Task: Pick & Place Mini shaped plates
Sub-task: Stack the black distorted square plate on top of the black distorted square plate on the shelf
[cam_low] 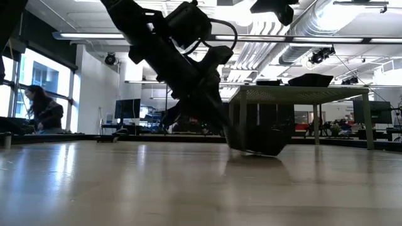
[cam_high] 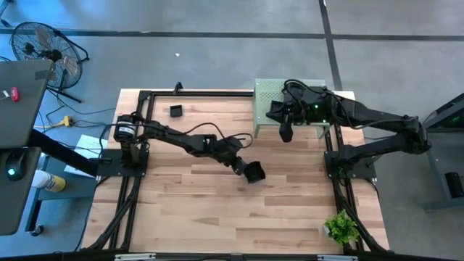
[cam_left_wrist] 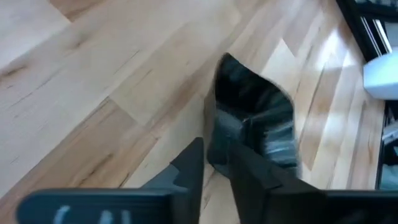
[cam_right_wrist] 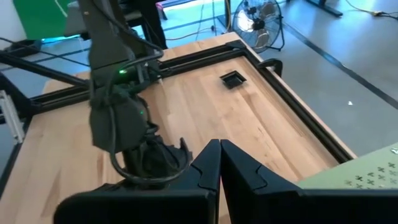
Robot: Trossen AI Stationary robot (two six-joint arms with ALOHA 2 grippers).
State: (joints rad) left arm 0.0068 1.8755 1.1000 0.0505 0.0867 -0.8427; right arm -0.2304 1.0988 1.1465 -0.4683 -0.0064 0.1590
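My left gripper [cam_high: 245, 168] reaches out over the middle of the table and is slightly open at a glossy black mini plate [cam_high: 255, 173]. The low view shows that plate [cam_low: 262, 140] tilted, down close to the tabletop. A second small square black plate [cam_high: 175, 110] lies flat near the table's far-left corner and also shows in the right wrist view [cam_right_wrist: 232, 79]. My right gripper [cam_high: 286, 132] hangs shut and empty in the air by the near edge of the pale green stand [cam_high: 267, 94]. My left gripper has its two fingers slightly apart at the black plate's rim [cam_left_wrist: 225, 132], slanting down from the table's left. The plate [cam_left_wrist: 256, 115] sticks out beyond the fingertips, tilted. Whether its lower edge [cam_low: 257, 152] touches the table or hangs just above it, I cannot tell.
The green perforated stand [cam_low: 301, 94] stands on legs at the far right of the table. A small green plant [cam_high: 341, 228] sits at the near right corner. Black frame rails [cam_high: 130, 196] run along the table's sides. A person [cam_low: 44, 113] sits far back in the room.
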